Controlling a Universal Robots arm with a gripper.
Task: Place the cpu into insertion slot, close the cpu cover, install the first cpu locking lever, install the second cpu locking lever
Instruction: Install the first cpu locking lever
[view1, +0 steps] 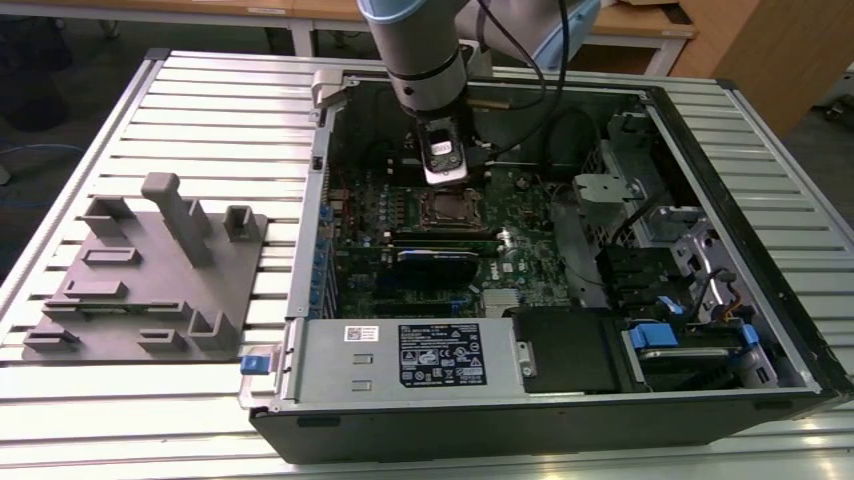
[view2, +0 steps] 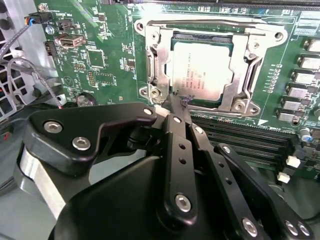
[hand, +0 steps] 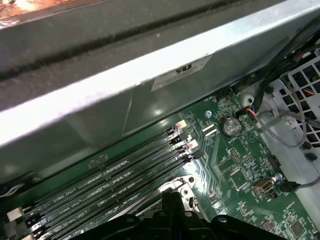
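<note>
An open computer case (view1: 561, 400) lies on the slatted bench (view1: 200, 100), toward its right edge in the exterior view. Inside, on the green motherboard (view2: 115, 60), the cpu (view2: 200, 70) sits in the insertion slot (view2: 155, 65), with the cpu cover (view2: 240, 55) lying closed around it. The gripper (view2: 177, 102) hangs at the socket's edge, its fingers (view2: 175, 107) pressed together, empty.
</note>
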